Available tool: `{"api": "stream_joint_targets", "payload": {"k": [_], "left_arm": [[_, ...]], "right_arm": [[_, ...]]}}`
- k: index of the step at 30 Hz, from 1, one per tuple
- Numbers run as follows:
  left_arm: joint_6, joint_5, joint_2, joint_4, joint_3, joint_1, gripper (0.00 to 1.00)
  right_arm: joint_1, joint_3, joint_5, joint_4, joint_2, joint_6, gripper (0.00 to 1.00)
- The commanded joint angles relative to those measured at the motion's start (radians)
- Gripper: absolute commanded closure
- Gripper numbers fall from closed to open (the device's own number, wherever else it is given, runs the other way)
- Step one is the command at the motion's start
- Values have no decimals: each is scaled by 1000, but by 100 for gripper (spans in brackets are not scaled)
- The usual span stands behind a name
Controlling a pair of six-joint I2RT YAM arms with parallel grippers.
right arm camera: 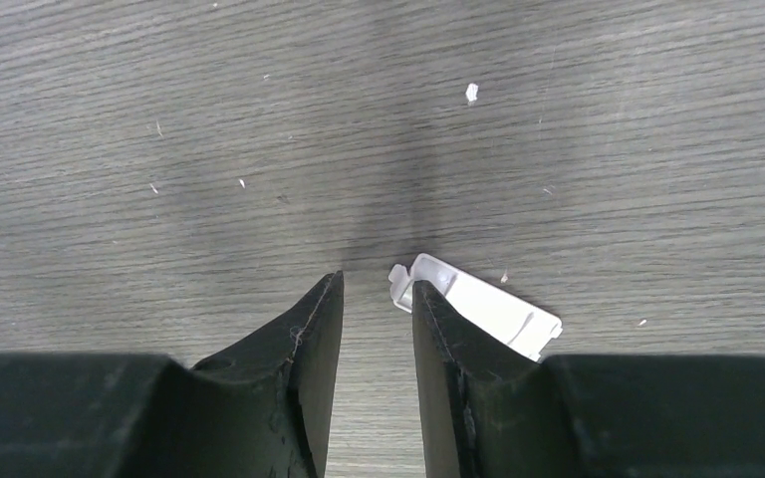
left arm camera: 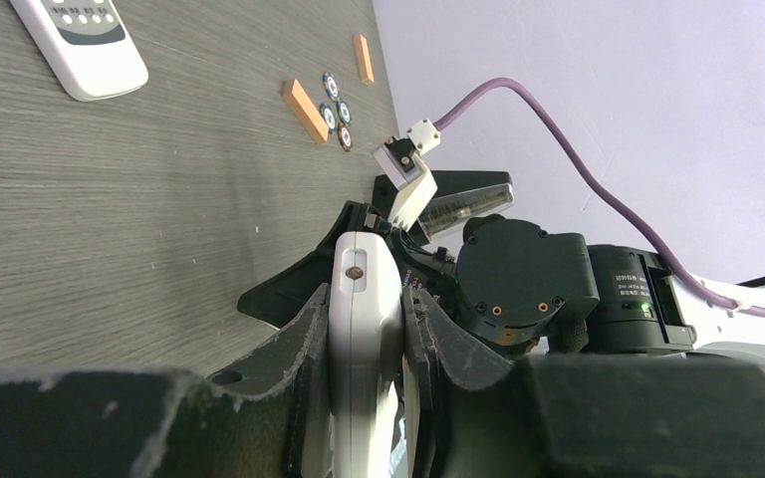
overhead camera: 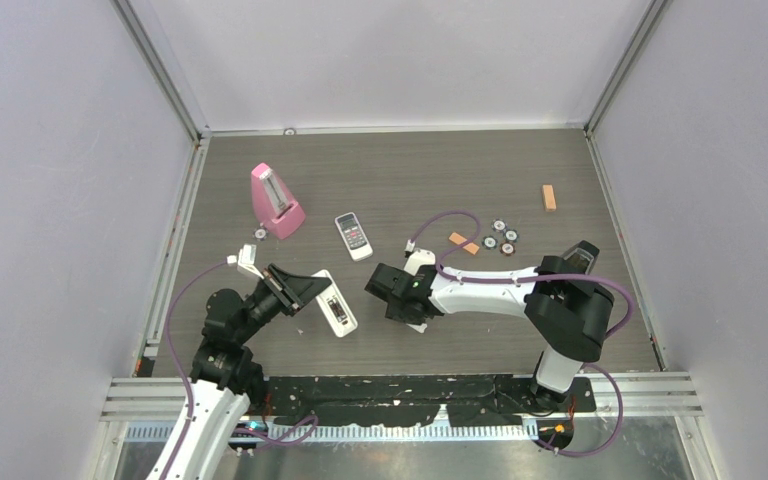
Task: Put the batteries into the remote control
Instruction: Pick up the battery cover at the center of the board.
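At the near edge, about 8 o'clock from the middle of the desk (overhead camera: 410, 170), the left tool (left arm camera: 367, 304) is clamped on the remote control (overhead camera: 345, 322). Its two fingers (left arm camera: 304, 339) press the slim white body from either side. The remote control is tipped up off the desk and seen edge-on from the left wrist. From above, its plain back faces up and shows a dark open bay. What lies in that bay is too small to tell.

At 3 o'clock from it, apart from it, the right tool (right arm camera: 377, 299) points down at the desk. Its jaws stand narrowly apart with one end of a small white plastic cover showing between them. The cover (right arm camera: 493, 311) lies flat at 4 o'clock of the tool, mostly to the outer side of one finger and not gripped.

Farther out, at 12 o'clock from the remote control, a shorter remote (overhead camera: 353, 236) with a dark display lies flat. A pink metronome (overhead camera: 276, 200) stands at 10 o'clock. Two orange blocks (overhead camera: 464, 243) and a cluster of coin-like discs (overhead camera: 500, 238) lie at 2 o'clock, and a third orange block (overhead camera: 549, 197) lies beyond them.
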Motion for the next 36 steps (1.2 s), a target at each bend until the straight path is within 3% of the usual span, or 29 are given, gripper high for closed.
{"api": "stream_joint_targets", "payload": {"k": [1, 13, 22, 28, 32, 36], "left_arm": [[1, 3, -6, 66, -3, 1, 100], [1, 4, -24, 61, -16, 2, 100], [-12, -2, -13, 63, -18, 1, 100], [-63, -9, 46, 169, -54, -1, 100], [-110, -125, 73, 204, -82, -45, 100], [-142, -366, 90, 211, -102, -200, 100]], "right_arm": [[-7, 3, 58, -16, 19, 45, 63], [-18, -20, 37, -19, 29, 81, 94], [-17, -21, 86, -2, -93, -26, 95], [-14, -36, 136, -45, -261, -69, 95], [-10, -46, 151, -69, -358, -83, 95], [-4, -67, 154, -76, -425, -77, 95]]}}
